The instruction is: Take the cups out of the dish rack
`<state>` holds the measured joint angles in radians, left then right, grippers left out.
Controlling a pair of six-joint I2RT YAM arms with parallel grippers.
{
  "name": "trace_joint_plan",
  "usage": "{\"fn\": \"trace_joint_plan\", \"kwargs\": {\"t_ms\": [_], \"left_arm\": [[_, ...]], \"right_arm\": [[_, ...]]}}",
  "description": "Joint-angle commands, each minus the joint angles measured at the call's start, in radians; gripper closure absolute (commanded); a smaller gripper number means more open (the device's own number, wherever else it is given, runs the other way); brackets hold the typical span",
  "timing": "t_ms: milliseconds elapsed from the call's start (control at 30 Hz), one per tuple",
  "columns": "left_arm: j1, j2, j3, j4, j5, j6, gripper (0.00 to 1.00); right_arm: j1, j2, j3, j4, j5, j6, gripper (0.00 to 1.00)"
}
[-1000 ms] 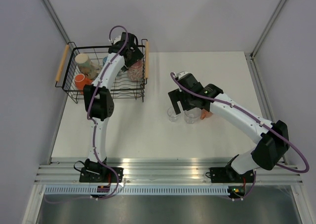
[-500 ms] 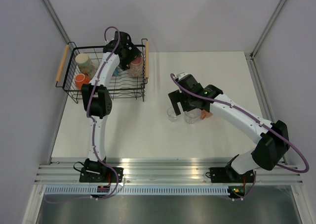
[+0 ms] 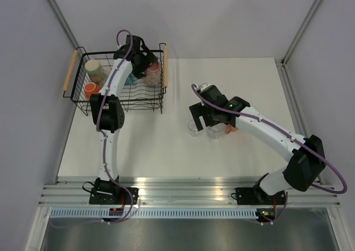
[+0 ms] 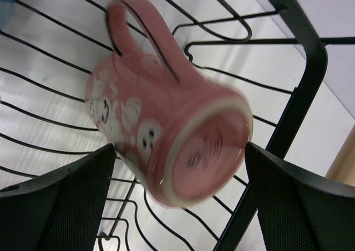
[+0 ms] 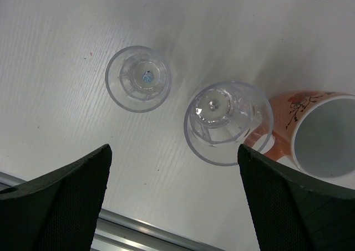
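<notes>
where the white table (image 3: 166, 151) meets grey walls (image 3: 194, 18), right gripper (image 3: 208, 117) hangs, jaws apart, over two clear tumblers (image 5: 137, 78) beside an orange mug (image 5: 324, 134); farther off, left gripper (image 3: 143, 62), jaws apart, has edged over the pink cup (image 4: 166, 134) lying in the dish rack (image 3: 69, 71)

Dish rack (image 3: 141, 98) at far-left corner of tabletop. Inside: tipped mug (image 3: 152, 71) lying at right end, near rack's far-right corner. Two more at left end, rear cup (image 3: 95, 69) behind front cup (image 3: 90, 88). Around tabletop centre, row of three: small tumbler (image 3: 194, 129) leftmost, larger tumbler (image 3: 215, 130) just right of it, upright mug (image 3: 232, 129) close against larger tumbler's right side.
</notes>
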<state>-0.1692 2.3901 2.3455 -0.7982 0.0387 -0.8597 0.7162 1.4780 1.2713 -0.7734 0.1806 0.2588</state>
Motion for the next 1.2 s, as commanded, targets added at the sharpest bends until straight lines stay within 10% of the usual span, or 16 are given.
{"fn": "trace_joint_plan", "kwargs": {"t_ms": [0,200,467,1167], "left_arm": [[-0.023,0.081,-0.049,-0.035,0.083,0.028,0.34],[-0.024,0.078,-0.022,-0.027,0.058,0.036,0.11],[-0.016,-0.006,-0.064,-0.030,-0.026,0.082,0.32],[0.037,-0.184,-0.166,-0.035,-0.218,0.189,0.29]], "right_arm": [[0.003,-0.038,-0.010,0.019,-0.003,0.011,0.02],[0.003,-0.041,-0.013,0.020,-0.001,0.011,0.02],[0.003,-0.035,-0.013,0.022,0.000,0.011,0.02],[0.008,-0.036,-0.007,0.008,-0.004,0.019,0.02]]}}
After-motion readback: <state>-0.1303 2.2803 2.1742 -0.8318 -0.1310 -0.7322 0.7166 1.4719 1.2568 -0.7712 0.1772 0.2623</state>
